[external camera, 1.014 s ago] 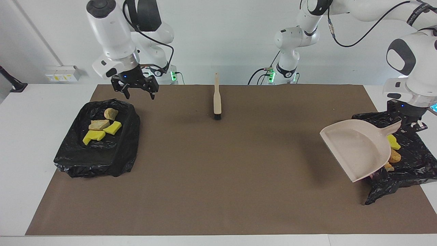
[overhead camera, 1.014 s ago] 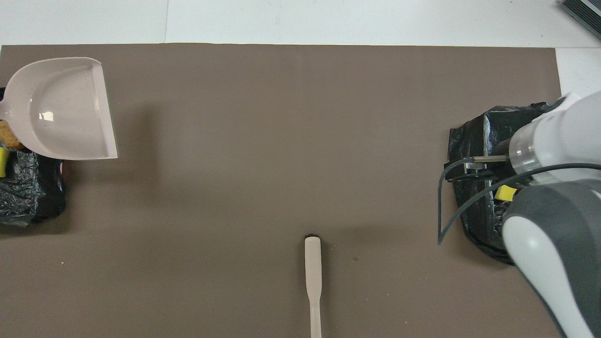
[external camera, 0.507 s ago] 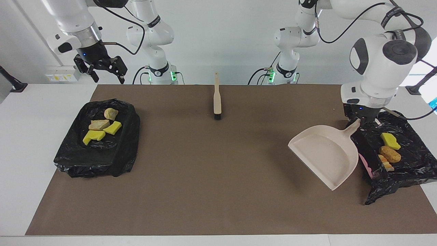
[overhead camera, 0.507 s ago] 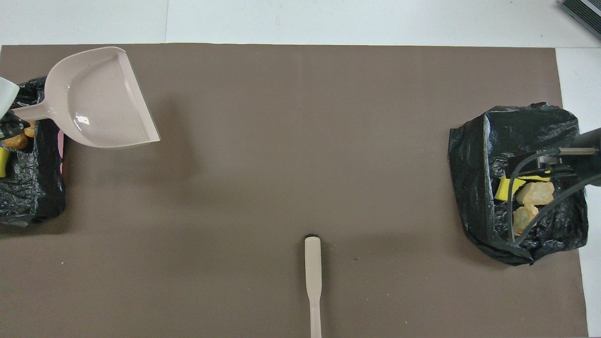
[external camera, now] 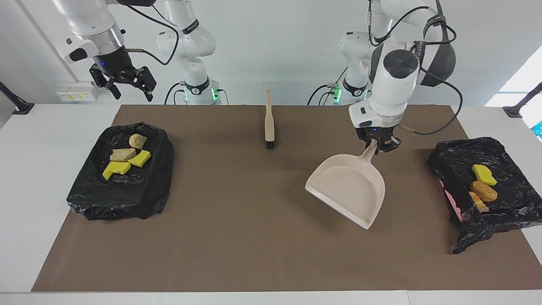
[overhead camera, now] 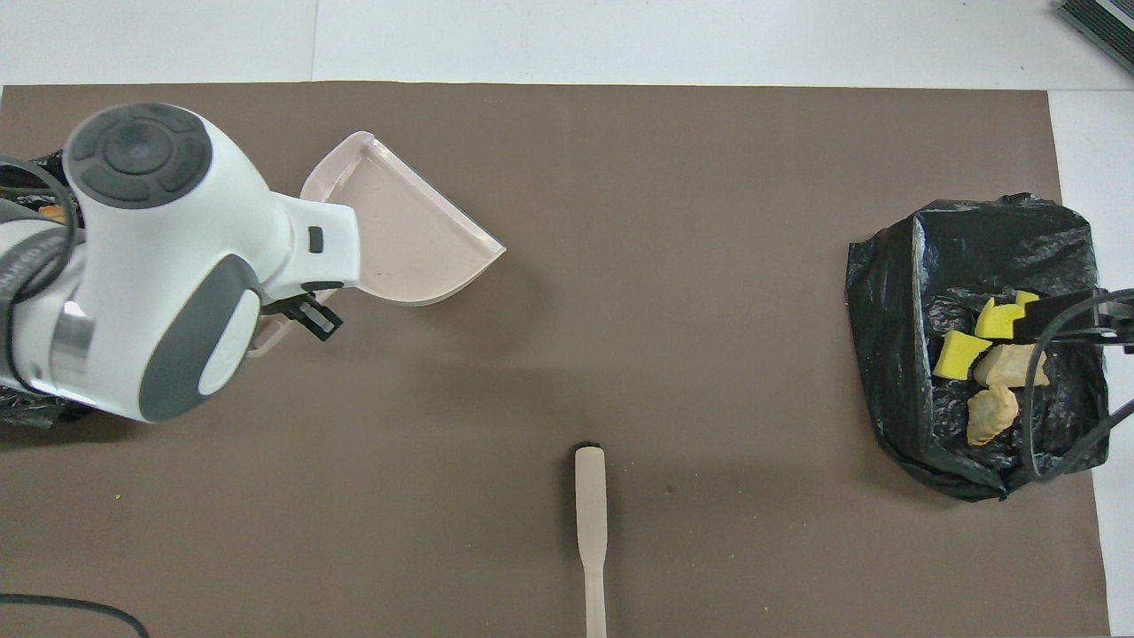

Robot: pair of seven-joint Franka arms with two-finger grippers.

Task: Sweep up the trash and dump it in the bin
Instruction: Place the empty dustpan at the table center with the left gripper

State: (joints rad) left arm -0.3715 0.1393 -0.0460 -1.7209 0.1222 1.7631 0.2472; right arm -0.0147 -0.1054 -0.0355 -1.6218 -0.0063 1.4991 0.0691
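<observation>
Left gripper [external camera: 378, 146] pinches the dustpan [external camera: 349, 188] by its handle, fingers pressed on the handle tip. The pan hangs tilted over the brown mat [external camera: 254, 203], toward the left arm's end, between the brush [external camera: 269, 125] and the left-end bin [external camera: 487, 190]. It looks empty. In the overhead view the arm's white body covers most of the handle; the gripper's dark fingers, a bit of the handle and the pan [overhead camera: 407, 239] show.

Right gripper [external camera: 124, 82] is up in the air, fingers spread, holding nothing. It hangs over the right-end bin [external camera: 123, 173], at its outer edge. In the overhead view only its cable and a dark part cross over that bin [overhead camera: 974, 346].

Trash [external camera: 125, 159] is all in the two bag-lined bins. Right-end bin: two yellow pieces and two tan chunks, close together, also seen in the overhead view [overhead camera: 988, 368]. Left-end bin: one yellow piece [external camera: 483, 174], one brown chunk [external camera: 483, 191] just beside it, and a small tan piece [external camera: 478, 202] next to that. A bit of pink shows at that bin's torn edge.

Brush lies flat on the mat near the robots, midway between the arms, bristles pointing away from them, untouched. Overhead it shows as well [overhead camera: 590, 523].
</observation>
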